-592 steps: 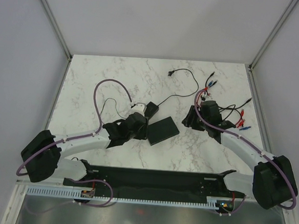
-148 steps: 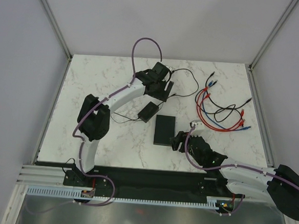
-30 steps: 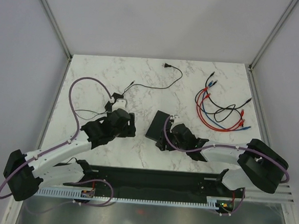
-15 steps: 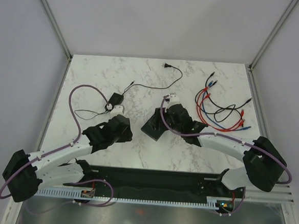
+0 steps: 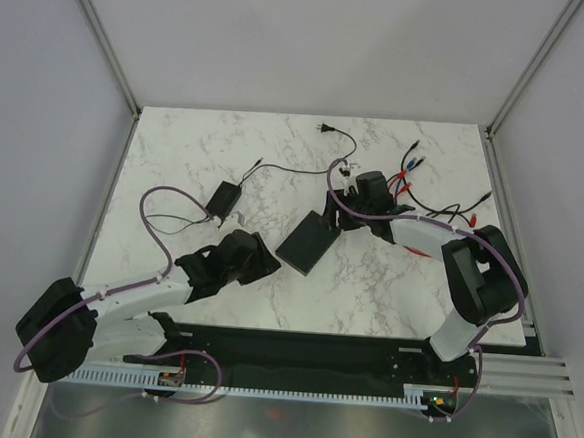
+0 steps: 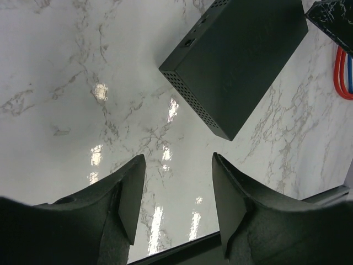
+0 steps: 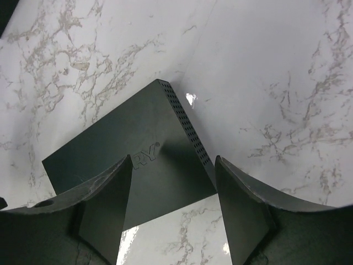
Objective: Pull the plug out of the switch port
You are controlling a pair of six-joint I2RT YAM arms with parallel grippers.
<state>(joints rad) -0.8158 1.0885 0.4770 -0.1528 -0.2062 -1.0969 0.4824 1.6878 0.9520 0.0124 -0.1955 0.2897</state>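
The switch (image 5: pixel 310 242) is a flat matte-black box lying on the marble table, mid-table. It also shows in the left wrist view (image 6: pixel 237 61) and the right wrist view (image 7: pixel 127 160). No cord or plug shows attached to it; a small port (image 6: pixel 189 42) on its side looks bare. My left gripper (image 5: pixel 267 260) is open and empty, just left of the switch's near corner (image 6: pixel 176 199). My right gripper (image 5: pixel 334 214) is open and empty, over the switch's far right corner (image 7: pixel 174 204).
A smaller black box (image 5: pixel 223 196) lies left of the switch; its thin black cord runs back to a plug (image 5: pixel 323 131) near the far edge. A bundle of red, blue and black cables (image 5: pixel 413 170) lies at the right, also in the left wrist view (image 6: pixel 343 72).
My right arm swung from the switch's near side round to its far right corner, and the switch turned a little. My left gripper drew back from the small box toward the switch.
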